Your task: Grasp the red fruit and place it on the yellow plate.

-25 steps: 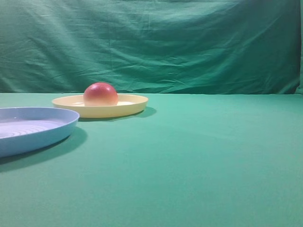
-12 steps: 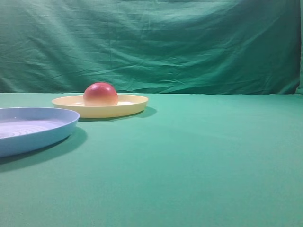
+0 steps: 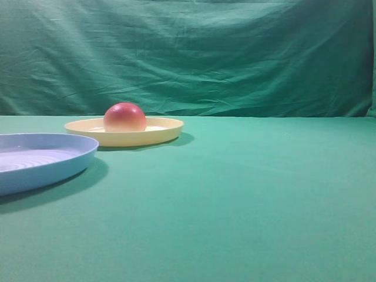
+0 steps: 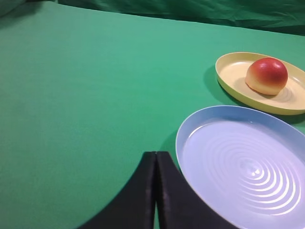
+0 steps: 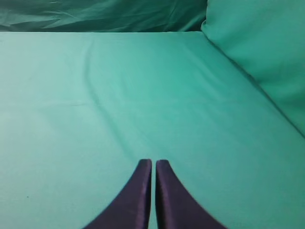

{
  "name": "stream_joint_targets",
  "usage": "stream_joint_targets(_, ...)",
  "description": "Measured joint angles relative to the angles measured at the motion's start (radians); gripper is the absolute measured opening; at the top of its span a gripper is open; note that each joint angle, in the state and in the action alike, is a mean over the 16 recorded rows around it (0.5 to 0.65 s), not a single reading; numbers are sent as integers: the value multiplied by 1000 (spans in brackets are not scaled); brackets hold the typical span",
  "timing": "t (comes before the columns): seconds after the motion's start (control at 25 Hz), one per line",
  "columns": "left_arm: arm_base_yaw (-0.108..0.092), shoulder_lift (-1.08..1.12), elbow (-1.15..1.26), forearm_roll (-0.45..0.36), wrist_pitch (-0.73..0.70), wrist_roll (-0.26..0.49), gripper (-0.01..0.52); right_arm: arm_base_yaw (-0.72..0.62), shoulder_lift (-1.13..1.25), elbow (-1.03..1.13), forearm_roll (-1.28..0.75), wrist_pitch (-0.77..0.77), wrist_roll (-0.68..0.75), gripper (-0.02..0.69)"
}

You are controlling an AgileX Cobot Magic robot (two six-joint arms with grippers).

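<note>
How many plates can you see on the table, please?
2. The yellow plate lies farther back with the red fruit on it; the light blue plate lies nearer, empty. None seems hidden.

The red fruit (image 3: 124,117) is smooth with a soft sheen. The yellow plate (image 3: 167,130) and ridged blue plate (image 3: 70,161) look like glossy plastic. Matt green cloth (image 3: 247,194) covers the table, with a creased backdrop (image 3: 235,53) behind.

Red on top, paling to yellow-cream low down: the red fruit (image 4: 267,75). Pale yellow, plain: the yellow plate (image 4: 229,76). Light blue with ridged concentric rings: the blue plate (image 4: 200,129). Green cloth across the table (image 3: 252,194).
</note>
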Motion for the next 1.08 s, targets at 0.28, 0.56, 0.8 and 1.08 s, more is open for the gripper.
stream_joint_targets(0.28,0,0,0,0,0,0,0,13,0,3,-3,-3,9,0)
stream_joint_targets(0.56,0,0,0,0,0,0,0,17,0,3,-5,-3,7,0)
stream_joint_targets(0.8,0,0,0,0,0,0,0,17,0,3,-5,-3,7,0)
stream_joint_targets(1.08,0,0,0,0,0,0,0,17,0,3,-5,-3,6,0)
